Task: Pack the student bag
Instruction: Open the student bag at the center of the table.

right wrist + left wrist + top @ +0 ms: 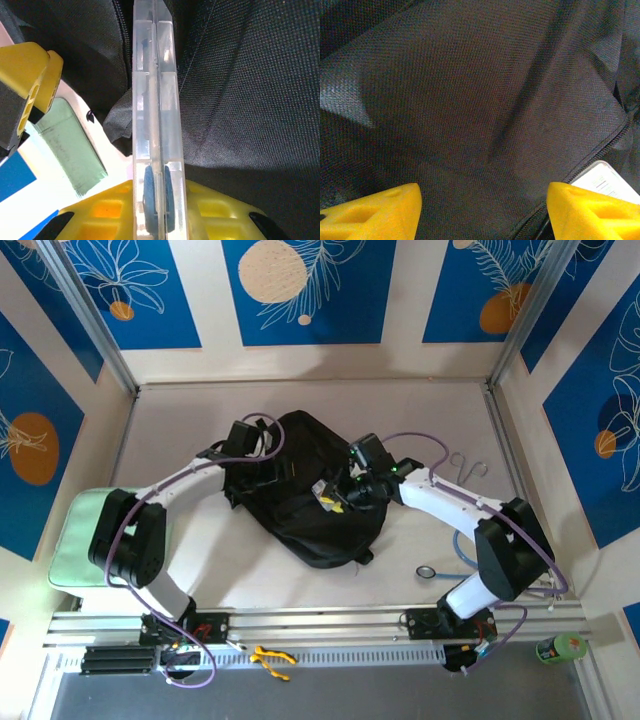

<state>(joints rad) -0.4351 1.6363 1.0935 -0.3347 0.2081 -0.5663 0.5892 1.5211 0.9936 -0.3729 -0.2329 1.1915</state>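
The student bag (310, 490), a black fabric backpack, lies in the middle of the table. My left gripper (262, 468) hovers over its left side. In the left wrist view the left gripper (485, 212) is open, its yellow fingertips (380, 212) wide apart over the bag's weave (470, 100), beside a zip (600, 150). A white printed edge (607, 182) shows past that zip. My right gripper (157, 200) is shut on a flat clear plastic case (152, 100), seen edge-on with something blue inside. The right gripper (338, 498) holds it over the bag's middle.
A pale green flat pad (85, 530) lies at the left edge, also seen as the pad (70, 145) in the right wrist view. A small ring (426, 572), a blue cord (460, 545) and bent wire (470, 465) lie right of the bag. Walls enclose three sides.
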